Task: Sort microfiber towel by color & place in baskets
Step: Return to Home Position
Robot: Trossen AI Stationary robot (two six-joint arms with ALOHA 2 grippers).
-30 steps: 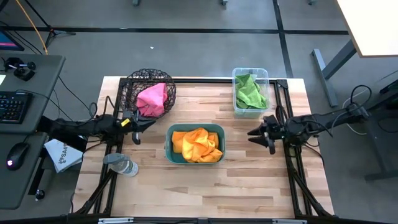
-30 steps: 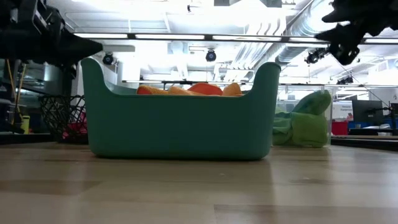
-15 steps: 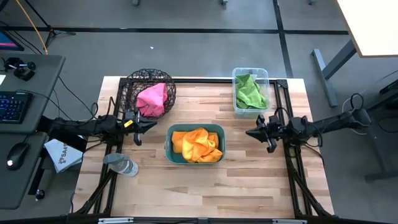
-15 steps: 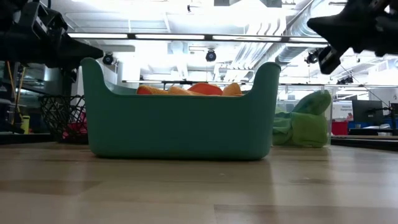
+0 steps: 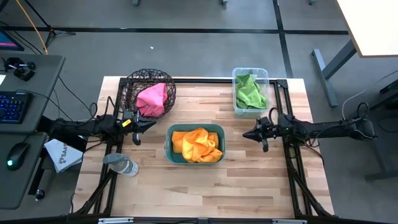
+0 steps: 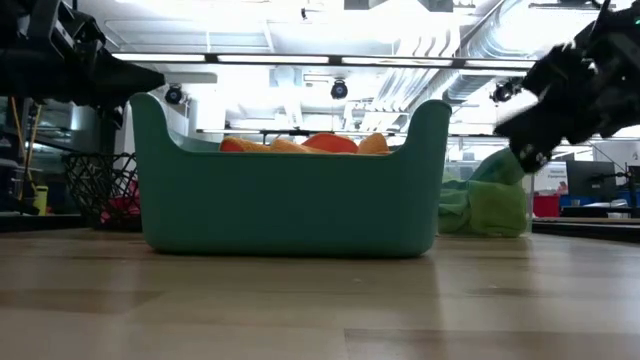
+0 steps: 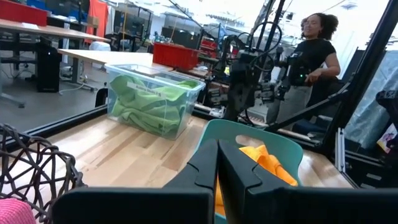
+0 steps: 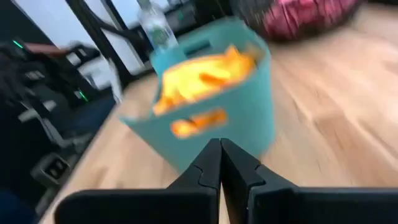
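A pink towel [image 5: 152, 98] lies in the round wire basket [image 5: 134, 84] at the far left. Orange towels [image 5: 196, 143] fill the teal tub [image 5: 169, 132] at the table's middle. A green towel [image 5: 249, 92] sits in the clear bin [image 5: 265, 77] at the far right. My left gripper [image 5: 147, 123] is shut and empty, left of the tub, near the wire basket. My right gripper [image 5: 245, 135] is shut and empty, right of the tub; in its wrist view its fingers [image 8: 219, 163] point at the tub [image 8: 245, 109].
A clear plastic bottle [image 5: 121, 165] stands at the table's left near side, with a white printed packet [image 5: 62, 154] beyond the left edge. A black frame [image 5: 289, 155] runs along the table's sides. A person [image 7: 311, 59] stands beyond the table. Bare wood lies near the front edge.
My right gripper has shut with nothing in it. It has moved toward the table's left, closer to the teal tub, and has come down lower, its arm stretching out level. The towels and baskets have stayed in place.
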